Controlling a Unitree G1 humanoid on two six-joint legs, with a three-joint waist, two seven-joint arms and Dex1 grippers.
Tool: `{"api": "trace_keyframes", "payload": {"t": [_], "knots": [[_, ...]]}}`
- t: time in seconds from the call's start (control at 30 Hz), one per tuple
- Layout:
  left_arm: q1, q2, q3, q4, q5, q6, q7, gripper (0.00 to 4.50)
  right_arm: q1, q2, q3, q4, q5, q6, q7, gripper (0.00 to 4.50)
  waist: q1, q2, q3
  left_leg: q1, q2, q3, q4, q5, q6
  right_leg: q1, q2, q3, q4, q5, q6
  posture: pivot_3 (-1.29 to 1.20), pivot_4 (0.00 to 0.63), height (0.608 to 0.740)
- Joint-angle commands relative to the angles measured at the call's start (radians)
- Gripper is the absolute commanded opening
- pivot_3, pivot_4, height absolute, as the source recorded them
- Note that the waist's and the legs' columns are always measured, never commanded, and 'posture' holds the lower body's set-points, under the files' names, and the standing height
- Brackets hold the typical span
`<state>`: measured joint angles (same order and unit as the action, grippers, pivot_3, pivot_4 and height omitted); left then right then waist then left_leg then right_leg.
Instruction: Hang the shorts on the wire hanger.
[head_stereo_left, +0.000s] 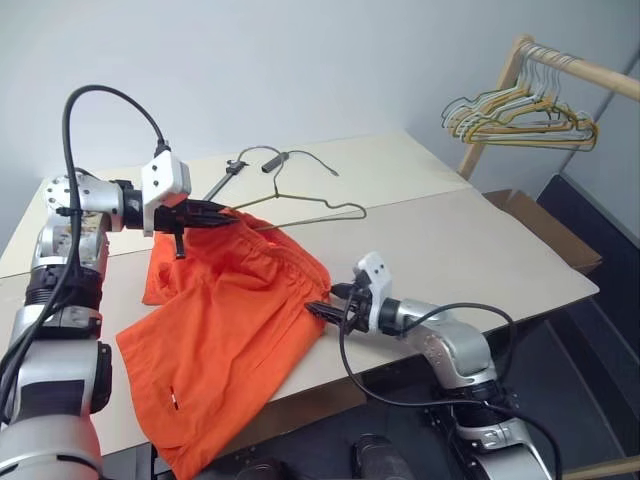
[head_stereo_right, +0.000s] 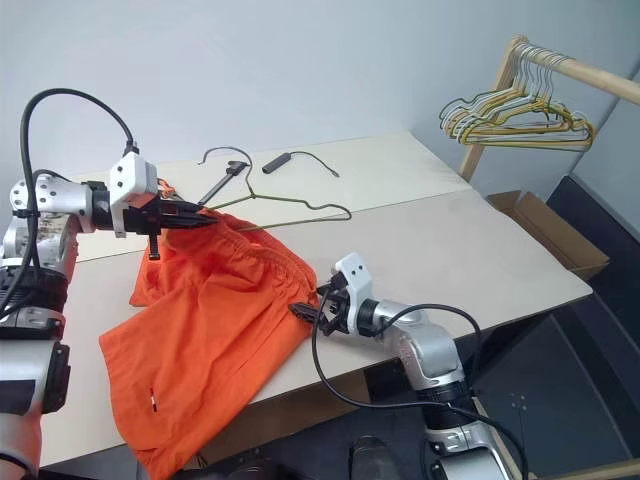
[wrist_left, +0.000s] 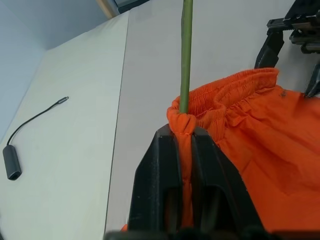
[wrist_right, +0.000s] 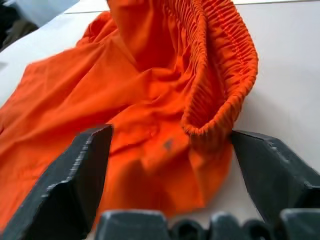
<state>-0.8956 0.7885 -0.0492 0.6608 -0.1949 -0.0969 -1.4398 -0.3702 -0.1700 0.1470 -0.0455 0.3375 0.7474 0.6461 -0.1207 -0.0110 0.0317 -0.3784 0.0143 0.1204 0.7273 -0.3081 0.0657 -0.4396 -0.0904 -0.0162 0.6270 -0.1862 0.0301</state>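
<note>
1. Working the shorts onto the wire hanger: best done by keeping the pinched waistband lifted and taut at one end while taking the opposite waistband edge cleanly at the other.
2. Judging the near waistband fold as the right place to bite: aiming for the gathered elastic rim rather than the thin cloth below it, so as not to be slipping off.
3. Closing squarely across that rim, then spreading the opening wide enough for the hanger's arm to be passing through without snagging.
4. Left gripper: clamping tight on a bunched piece of the waistband together with the thin green-grey wire, as seen in the left wrist view; holding that corner raised above the table, towards its far left part.
5. Right gripper: standing wide apart, one finger over the cloth and the other over bare table, straddling the waistband fold near the table's front edge; gripping nothing yet, contact with the cloth not being clear.
6. Shorts lying spread over the table's front left part, one leg hanging over the front edge.
7. Hanger lying behind the shorts towards the far edge, its near end disappearing into the waistband at the left gripper.
8. Risking, as a judgement, dragging the hanger off line if pulling the cloth too hard.
</note>
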Motion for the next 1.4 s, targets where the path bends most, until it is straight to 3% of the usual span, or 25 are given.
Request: {"api": "trace_keyframes", "payload": {"t": [0.03, 0.3, 0.43, 0.53, 0.87, 1.4], "knots": [[-0.008, 0.009, 0.037, -0.034, -0.014, -0.009, 0.016, 0.00, -0.037, 0.023, -0.046, 0.019, 0.044, -0.020, -0.004, 2.97, 0.000, 0.000, 0.000, 0.000, 0.000, 0.000, 0.000, 0.000, 0.000, 0.000, 0.000, 0.000, 0.000, 0.000, 0.000, -0.10, 0.000, 0.740], [0.011, 0.021, 0.051, -0.054, -0.031, 0.010, -0.010, 0.00, -0.073, 0.038, -0.059, 0.137, 0.015, -0.032, -0.056, 0.03, -0.002, 0.000, 0.000, 0.000, 0.000, 0.000, 0.000, 0.000, 0.000, 0.000, 0.000, 0.000, 0.000, 0.000, 0.000, -0.10, 0.000, 0.740], [0.039, 0.058, 0.068, -0.082, -0.065, 0.034, -0.094, 0.00, -0.084, -0.002, -0.082, 0.157, 0.019, -0.055, -0.044, 0.03, -0.004, 0.000, 0.000, 0.000, 0.000, 0.000, 0.000, 0.000, 0.000, 0.000, 0.000, 0.000, 0.000, 0.000, 0.000, -0.10, 0.000, 0.740], [0.059, 0.100, 0.085, -0.092, -0.109, 0.063, -0.166, 0.00, -0.100, -0.097, -0.088, 0.143, 0.008, -0.088, 0.014, 0.03, -0.004, 0.000, 0.000, -0.001, 0.000, 0.000, 0.000, 0.000, 0.000, -0.001, 0.000, 0.000, 0.000, 0.000, 0.000, -0.11, 0.000, 0.740], [0.132, 0.204, 0.044, -0.155, -0.212, 0.078, -0.175, 0.00, -0.190, -0.364, -0.058, 0.215, -0.001, -0.166, 0.273, 0.03, -0.001, 0.000, 0.000, 0.000, 0.000, 0.000, 0.000, -0.005, 0.008, 0.000, 0.000, 0.000, -0.001, 0.000, 0.001, -0.10, 0.000, 0.740], [0.138, 0.203, 0.005, -0.115, -0.063, 0.028, -0.121, 0.00, -0.264, -0.488, -0.034, 0.260, -0.030, -0.271, 0.381, 0.03, 0.000, 0.000, 0.000, 0.000, 0.000, 0.001, 0.000, -0.002, 0.003, 0.000, -0.001, 0.000, -0.001, 0.000, 0.001, -0.11, 0.000, 0.740]]}}
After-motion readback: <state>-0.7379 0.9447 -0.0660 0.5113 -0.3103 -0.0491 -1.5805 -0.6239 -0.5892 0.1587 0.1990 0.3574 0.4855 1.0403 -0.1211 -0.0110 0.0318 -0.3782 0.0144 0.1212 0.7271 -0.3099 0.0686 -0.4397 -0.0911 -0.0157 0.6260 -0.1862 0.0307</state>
